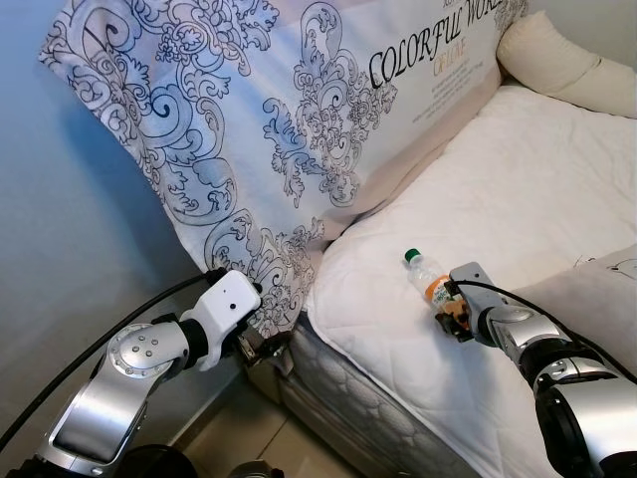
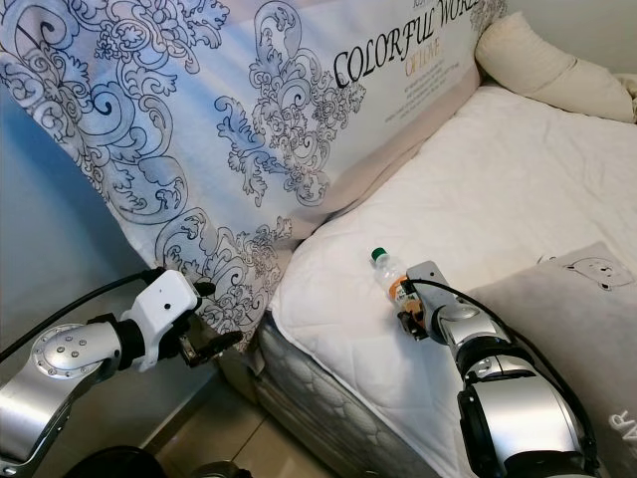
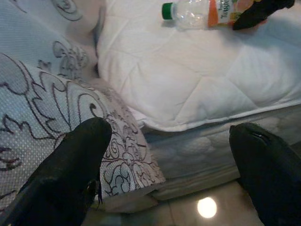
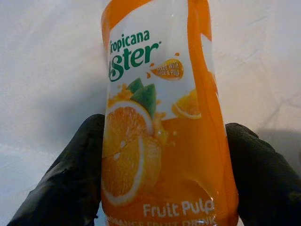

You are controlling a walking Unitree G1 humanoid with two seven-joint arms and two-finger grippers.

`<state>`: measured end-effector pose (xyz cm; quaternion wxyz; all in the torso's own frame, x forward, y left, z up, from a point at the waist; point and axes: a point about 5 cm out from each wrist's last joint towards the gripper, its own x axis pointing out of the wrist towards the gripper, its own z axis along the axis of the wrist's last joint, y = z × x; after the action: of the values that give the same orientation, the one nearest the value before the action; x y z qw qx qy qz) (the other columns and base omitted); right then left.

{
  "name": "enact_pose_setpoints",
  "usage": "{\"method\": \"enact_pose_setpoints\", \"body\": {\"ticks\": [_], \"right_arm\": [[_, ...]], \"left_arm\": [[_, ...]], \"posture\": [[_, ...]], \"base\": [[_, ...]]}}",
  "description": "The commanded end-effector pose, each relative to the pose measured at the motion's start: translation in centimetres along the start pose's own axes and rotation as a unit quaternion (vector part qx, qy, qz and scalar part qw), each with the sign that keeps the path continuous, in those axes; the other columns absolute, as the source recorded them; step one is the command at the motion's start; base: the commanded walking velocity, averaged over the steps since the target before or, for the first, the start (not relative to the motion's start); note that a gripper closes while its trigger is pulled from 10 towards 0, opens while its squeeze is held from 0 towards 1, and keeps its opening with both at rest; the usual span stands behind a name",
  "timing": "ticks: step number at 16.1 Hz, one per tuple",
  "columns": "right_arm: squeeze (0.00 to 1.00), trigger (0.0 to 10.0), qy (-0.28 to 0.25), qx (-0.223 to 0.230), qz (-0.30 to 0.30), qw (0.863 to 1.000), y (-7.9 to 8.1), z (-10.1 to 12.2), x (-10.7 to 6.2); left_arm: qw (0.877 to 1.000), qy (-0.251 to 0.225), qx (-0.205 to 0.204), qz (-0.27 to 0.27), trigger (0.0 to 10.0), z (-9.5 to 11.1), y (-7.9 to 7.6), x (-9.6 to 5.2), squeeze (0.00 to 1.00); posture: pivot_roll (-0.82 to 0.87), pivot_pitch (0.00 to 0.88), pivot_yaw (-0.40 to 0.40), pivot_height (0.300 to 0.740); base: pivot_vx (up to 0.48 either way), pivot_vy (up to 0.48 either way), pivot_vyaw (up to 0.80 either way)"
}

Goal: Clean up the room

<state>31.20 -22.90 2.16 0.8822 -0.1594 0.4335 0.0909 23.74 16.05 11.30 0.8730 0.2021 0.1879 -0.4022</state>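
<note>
A white quilted mattress [image 1: 518,199] fills the right of the frame, with a large scroll-patterned cloth draped over the headboard at upper left and a cream pillow [image 1: 567,65] at upper right. Near the mattress's lower-centre edge lies a clear bottle [image 1: 426,276] with a green cap, and the right gripper [image 1: 453,311] has its fingers closed around its orange end. The right wrist view reads the orange label, "Fruit Pulp", between the black fingers [image 4: 70,179]; the left wrist view shows the left gripper [image 3: 169,165] spread wide, one finger on the cloth's lower corner above shiny floor [image 3: 207,209].
</note>
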Motion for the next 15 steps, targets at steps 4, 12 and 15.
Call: {"method": "enact_pose_setpoints", "body": {"ticks": [4, 12, 15], "right_arm": [[0.0, 0.0, 0.0, 0.02, 0.011, 1.0, -0.4, 0.3, -0.2], [0.0, 0.0, -0.216, 0.126, -0.04, 0.967, -0.9, 2.1, -1.4], [0.0, 5.4, -0.308, 0.173, -0.055, 0.934, 1.0, 2.9, -4.0]], "left_arm": [[1.0, -0.001, 0.009, -0.01, 10.0, 0.4, 0.2, 0.4, 0.0], [0.977, -0.083, -0.115, 0.161, 10.0, 0.8, 1.4, 1.1, 0.0], [0.956, -0.083, -0.132, 0.249, 10.0, 0.3, 2.7, 1.1, 0.0]], "posture": [[0.09, 0.0, -0.008, 0.74], [-0.02, 0.0, 0.047, 0.74], [-0.05, 0.0, 0.064, 0.74]], "base": [[0.0, 0.0, 0.0], [0.0, 0.0, 0.0], [0.0, 0.0, 0.0]]}}
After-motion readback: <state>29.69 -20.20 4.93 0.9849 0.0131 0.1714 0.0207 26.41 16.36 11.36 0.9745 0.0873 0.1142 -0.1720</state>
